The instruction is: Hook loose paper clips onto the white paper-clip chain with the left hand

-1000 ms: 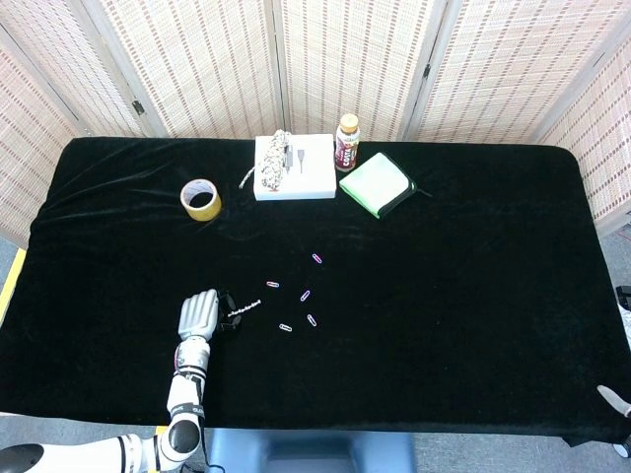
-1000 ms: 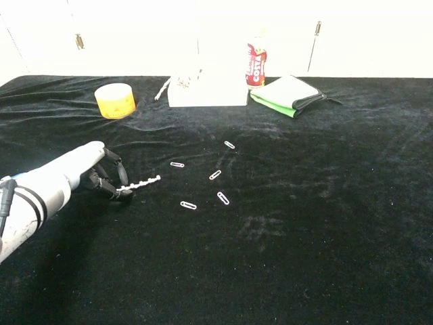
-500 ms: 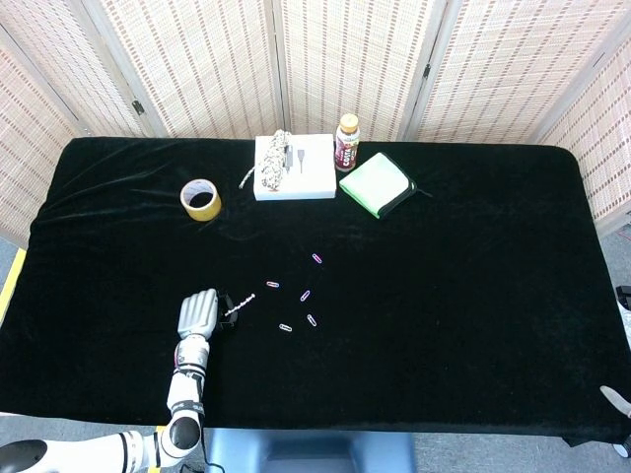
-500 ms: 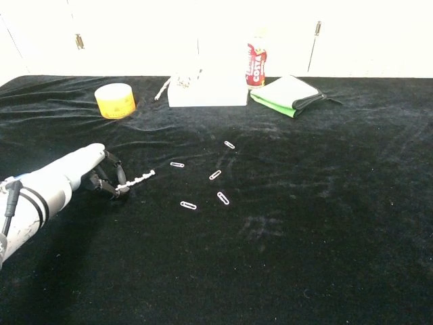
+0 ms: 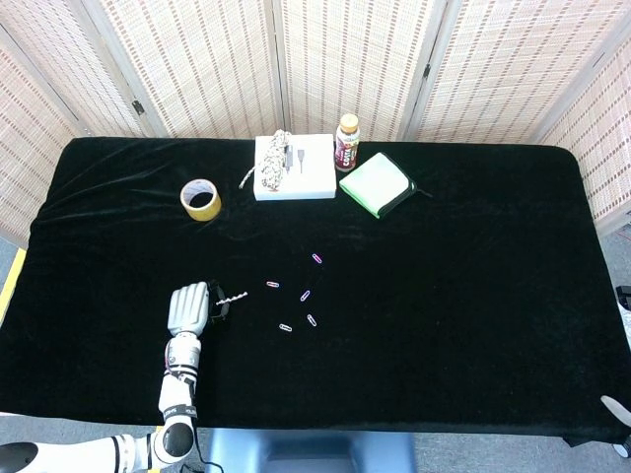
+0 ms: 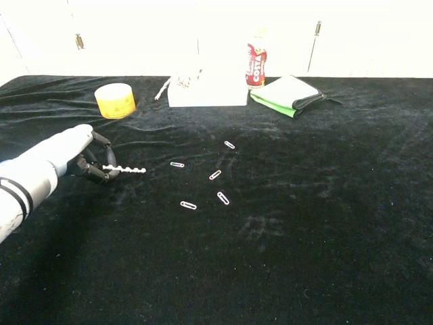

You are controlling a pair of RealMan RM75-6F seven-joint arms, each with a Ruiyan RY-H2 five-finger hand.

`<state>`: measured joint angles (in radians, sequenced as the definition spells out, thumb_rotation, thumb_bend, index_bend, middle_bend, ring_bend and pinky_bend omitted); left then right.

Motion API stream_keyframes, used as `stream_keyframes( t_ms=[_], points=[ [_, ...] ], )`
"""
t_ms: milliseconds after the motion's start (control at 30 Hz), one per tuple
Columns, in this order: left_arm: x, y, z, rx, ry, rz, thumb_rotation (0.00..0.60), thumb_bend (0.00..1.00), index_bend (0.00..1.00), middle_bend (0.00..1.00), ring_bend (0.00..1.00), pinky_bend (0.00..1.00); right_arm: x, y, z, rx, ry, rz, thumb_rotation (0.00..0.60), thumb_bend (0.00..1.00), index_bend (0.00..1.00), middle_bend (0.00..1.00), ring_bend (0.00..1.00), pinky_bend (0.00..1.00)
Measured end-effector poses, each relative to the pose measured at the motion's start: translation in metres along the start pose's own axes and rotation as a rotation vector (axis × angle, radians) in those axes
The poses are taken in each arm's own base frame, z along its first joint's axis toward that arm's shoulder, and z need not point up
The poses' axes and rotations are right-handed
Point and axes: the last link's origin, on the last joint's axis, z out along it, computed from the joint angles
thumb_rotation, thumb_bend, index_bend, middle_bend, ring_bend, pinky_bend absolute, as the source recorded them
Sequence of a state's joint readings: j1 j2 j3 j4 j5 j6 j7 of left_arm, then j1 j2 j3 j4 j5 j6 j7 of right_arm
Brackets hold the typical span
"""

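Note:
My left hand (image 5: 189, 308) (image 6: 76, 154) is at the front left of the black table, fingers curled, pinching one end of the short white paper-clip chain (image 5: 235, 295) (image 6: 126, 168). The chain sticks out to the right of the fingers, just above the cloth. Several loose paper clips lie to its right: one nearest (image 5: 271, 285) (image 6: 177, 164), one lower (image 5: 286, 326) (image 6: 188, 204), and others (image 5: 305, 295) (image 6: 215, 175) beyond. The right hand is out of sight except a sliver at the bottom right corner (image 5: 617, 404) of the head view; its state is unreadable.
A yellow tape roll (image 5: 200, 199) (image 6: 115, 100) sits at the back left. A white box (image 5: 294, 167) with a rope bundle, a small bottle (image 5: 346, 143) (image 6: 256, 66) and a green-edged folded cloth stand at the back centre.
My left hand has moved away from the front edge and slightly left, carrying the white chain with it; the chain now lies more level. The loose clips have not moved.

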<state>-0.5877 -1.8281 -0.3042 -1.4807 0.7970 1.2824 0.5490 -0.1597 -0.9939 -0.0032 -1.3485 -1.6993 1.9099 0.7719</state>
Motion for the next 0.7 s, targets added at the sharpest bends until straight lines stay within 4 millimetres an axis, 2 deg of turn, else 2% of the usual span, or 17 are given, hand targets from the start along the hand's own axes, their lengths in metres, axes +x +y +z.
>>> stream_keyframes(
  t_ms=[700],
  points=[
    [0.0097,-0.0018,-0.0027,-0.053,0.064,-0.092,0.600,0.50,0.85,1.00,1.00,1.00,-0.0035,0.0032,0.0021,-0.006,-0.012,0.002,0.600,0.01,0.00,0.00,0.00,0.00]
  ],
)
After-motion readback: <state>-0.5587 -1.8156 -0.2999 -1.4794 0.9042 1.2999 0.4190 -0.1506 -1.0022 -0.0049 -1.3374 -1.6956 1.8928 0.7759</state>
